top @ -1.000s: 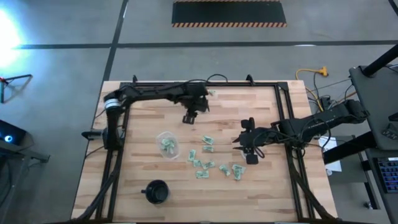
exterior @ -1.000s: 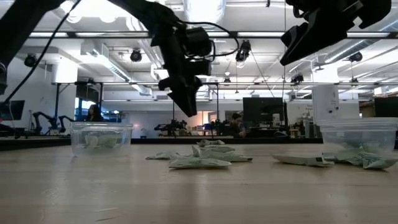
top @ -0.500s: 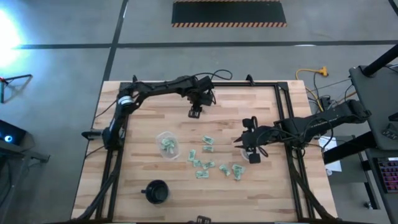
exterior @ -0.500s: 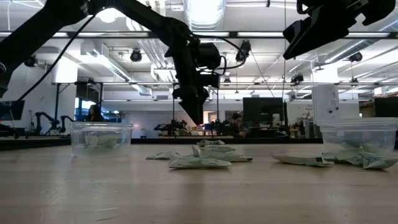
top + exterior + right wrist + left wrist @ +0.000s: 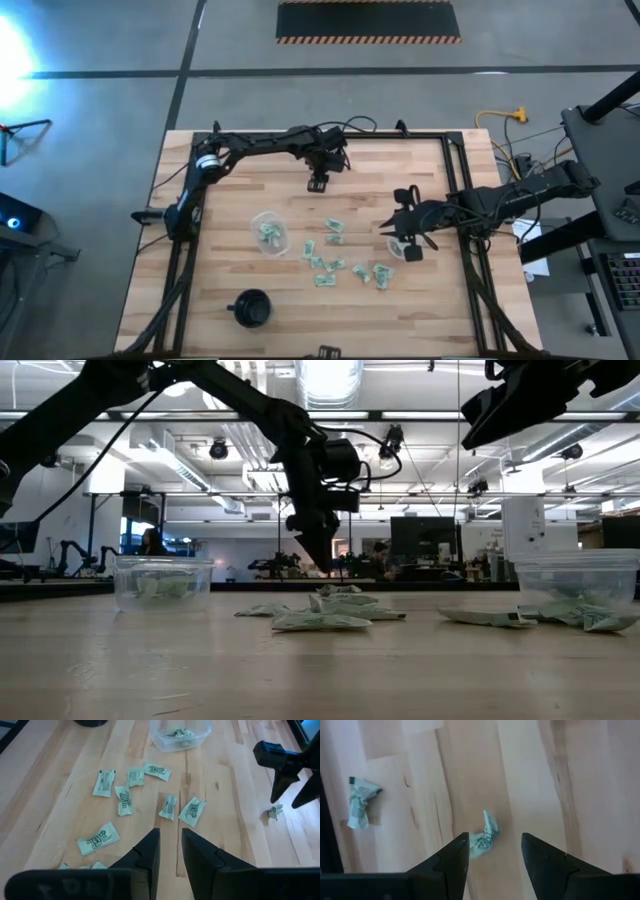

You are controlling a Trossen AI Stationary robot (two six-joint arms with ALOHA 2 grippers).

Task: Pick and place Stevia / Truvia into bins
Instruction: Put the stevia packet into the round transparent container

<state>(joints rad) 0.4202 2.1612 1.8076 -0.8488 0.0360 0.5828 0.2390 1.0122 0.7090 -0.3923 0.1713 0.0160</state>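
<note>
Several pale green and white sweetener packets (image 5: 335, 255) lie flat in a loose cluster at the table's middle (image 5: 125, 795). One clear cup (image 5: 268, 232) stands left of them with packets inside; a second clear cup (image 5: 575, 585) with packets stands to their right, under my right gripper (image 5: 408, 240). My left gripper (image 5: 492, 855) is open and hangs above a lone crumpled packet (image 5: 487, 831) near the far edge, with a finger to either side of it and not touching. Another crumpled packet (image 5: 360, 802) lies beside it. My right gripper (image 5: 171, 855) is narrowly open, holds nothing, and is raised high.
A black round cup (image 5: 250, 308) stands near the table's near left corner. Black frame rails (image 5: 455, 190) run along the table's edges. Bare wood (image 5: 230, 180) lies between the left cup and the far edge.
My left gripper has moved toward the table's right and come down toward the lone packet near the far edge, staying open. My right gripper has barely moved above its cup. The packets and cups have not moved.
</note>
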